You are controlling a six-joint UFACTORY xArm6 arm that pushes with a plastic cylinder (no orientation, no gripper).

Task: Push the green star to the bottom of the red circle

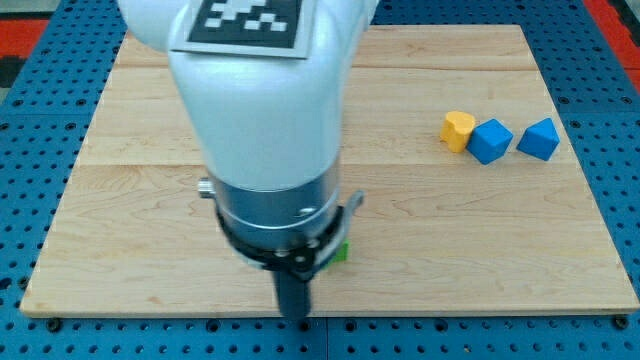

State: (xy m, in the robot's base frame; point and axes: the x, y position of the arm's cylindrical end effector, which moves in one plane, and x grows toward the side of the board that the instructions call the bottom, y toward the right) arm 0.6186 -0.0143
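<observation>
The arm's white and grey body (270, 130) fills the middle of the view and hides much of the board. A small sliver of a green block (342, 252), likely the green star, shows at the arm's right lower edge; its shape is hidden. My tip (294, 316) is at the end of the dark rod near the board's bottom edge, just to the view's lower left of the green sliver. The red circle is not visible; it may be hidden behind the arm.
A yellow block (458, 130), a blue block (490, 141) and another blue block (539, 139) sit in a row at the view's right on the wooden board (480, 240). Blue pegboard surrounds the board.
</observation>
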